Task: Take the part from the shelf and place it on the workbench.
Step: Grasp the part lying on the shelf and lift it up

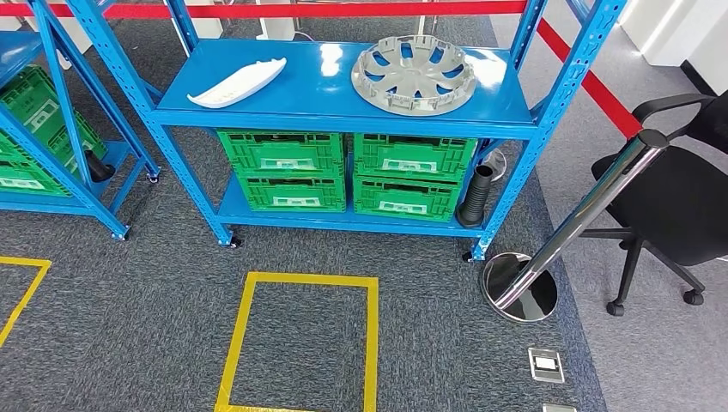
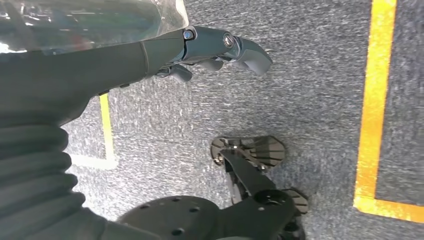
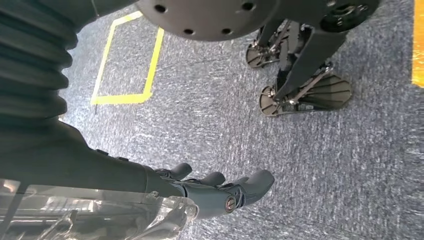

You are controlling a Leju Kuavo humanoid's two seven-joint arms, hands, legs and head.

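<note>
Shelf: a blue metal rack on castors (image 1: 343,116) stood on grey carpet, its top board carrying two parts.
Hubcap: a round silver-grey plastic wheel cover with spokes (image 1: 413,74) lay flat on the rack's top board, toward the rack's right end.
Trim piece: a long white curved plastic panel (image 1: 238,83) lay on the same board, toward the rack's left end, well apart from the wheel cover.
Crates: four green plastic slotted crates (image 1: 343,172) sat on the rack's lower board, stacked in two pairs side by side.
Tube: a black ribbed hose piece (image 1: 477,196) stood upright at the rack's right end, just beside the crates.
Floor mark: a yellow tape rectangle (image 1: 300,339) lay on the carpet in front of the rack.
Left hand: the left hand (image 2: 220,47) hung above the carpet, its fingers (image 2: 252,50) loosely curved, apart and holding nothing.
Right hand: the right hand (image 3: 220,187) hung above the carpet, its fingers (image 3: 257,181) slightly spread and holding nothing.
Surroundings: a chrome barrier post (image 1: 567,223) leaned beside the rack's right end, with a black office chair (image 1: 678,197) beyond it.
</note>
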